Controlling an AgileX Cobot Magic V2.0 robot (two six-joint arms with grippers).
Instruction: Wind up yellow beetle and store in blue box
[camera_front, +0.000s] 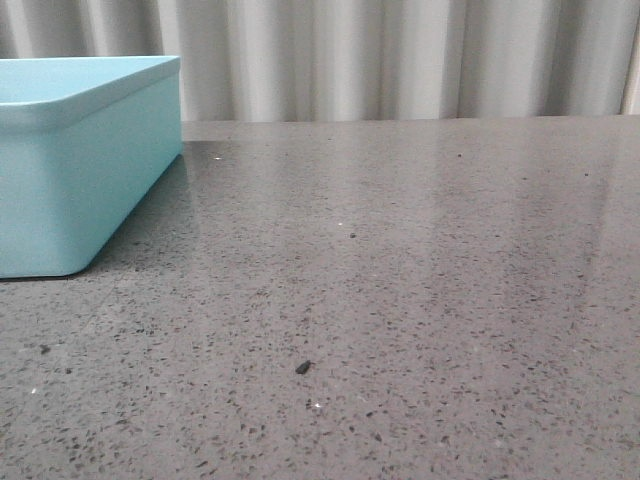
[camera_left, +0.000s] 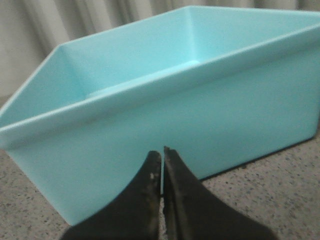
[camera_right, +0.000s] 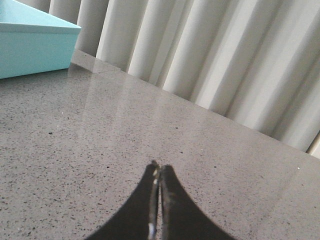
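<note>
The blue box (camera_front: 80, 170) stands at the far left of the grey speckled table in the front view. It fills the left wrist view (camera_left: 165, 110), and what I see of its inside is empty. A corner of it shows in the right wrist view (camera_right: 30, 45). The yellow beetle is not in any view. My left gripper (camera_left: 162, 152) is shut and empty, just in front of the box's near wall. My right gripper (camera_right: 160, 167) is shut and empty over bare table. Neither gripper shows in the front view.
A pale pleated curtain (camera_front: 400, 60) hangs behind the table's far edge (camera_front: 400, 120). A small dark speck (camera_front: 302, 368) lies on the grey tabletop near the front.
</note>
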